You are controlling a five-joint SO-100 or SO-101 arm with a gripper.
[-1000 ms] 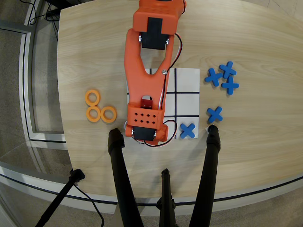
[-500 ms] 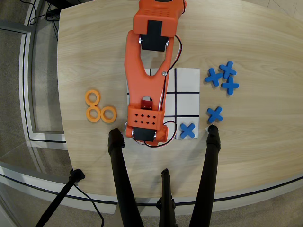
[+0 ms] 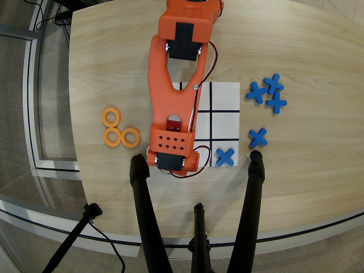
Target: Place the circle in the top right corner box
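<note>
Three orange rings lie together on the wooden table, left of the arm; a fourth does not show. The white nine-cell grid sheet lies mid-table. Its upper right corner cell in the overhead view is blank. Its lower right corner cell holds a blue X. My orange arm reaches down from the top edge and covers the sheet's left column. The gripper hangs over the sheet's lower left corner. Its fingers are hidden under the wrist body, so I cannot see whether it holds anything.
Three blue X pieces lie in a cluster right of the sheet, and one more lies just off its right edge. Black tripod legs rise at the table's front edge. The table's curved edge runs along the left.
</note>
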